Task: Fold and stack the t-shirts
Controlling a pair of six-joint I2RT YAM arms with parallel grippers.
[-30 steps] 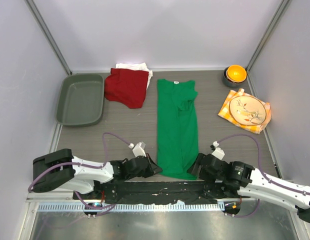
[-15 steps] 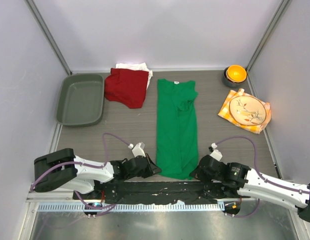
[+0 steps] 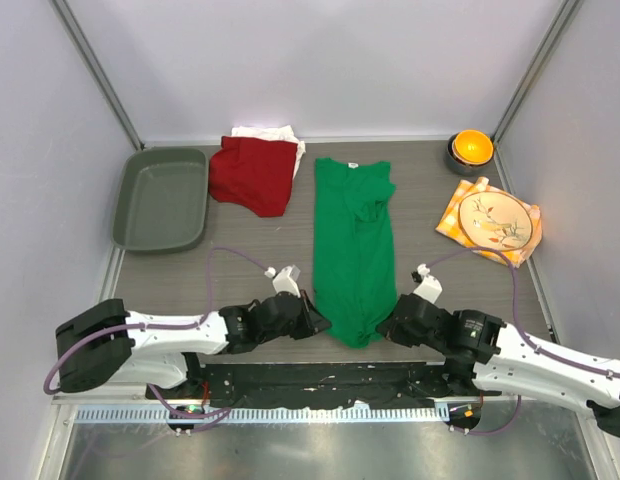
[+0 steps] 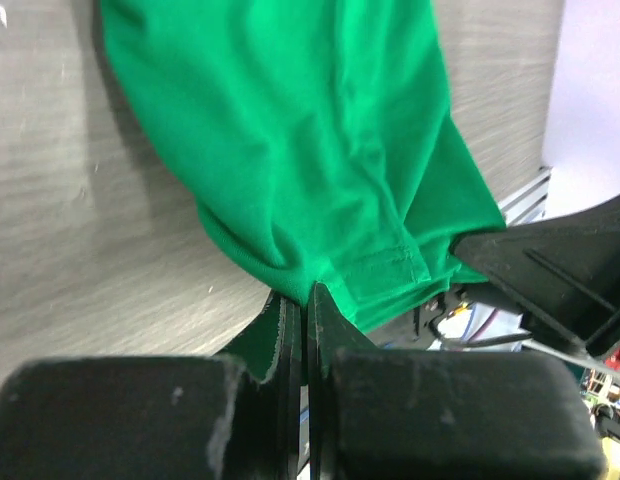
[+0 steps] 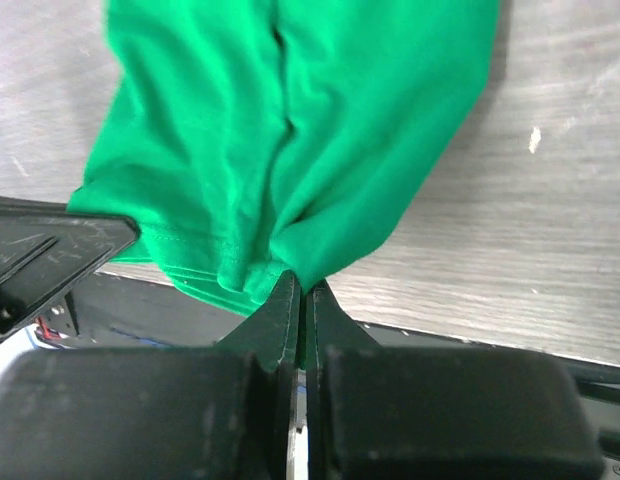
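Tabletop point(image 3: 250, 250) holds green t-shirt point(image 3: 353, 260), pinched by left claw point(image 3: 318, 322), right claw point(image 3: 385, 328)

We've got a grey wood-grain table point(image 3: 420, 200) boxed in by plain pale lavender walls point(image 3: 320, 60), metal corner posts point(image 3: 98, 75), soft even light, shiny metal strip point(image 3: 320, 455) up front.

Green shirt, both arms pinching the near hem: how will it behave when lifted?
Likely floppy: the green shirt bunches into folds where the left fingers and right fingers pinch its hem. It is probably light, since it is thin cloth lying flat. The middle would likely sag between the two grips.
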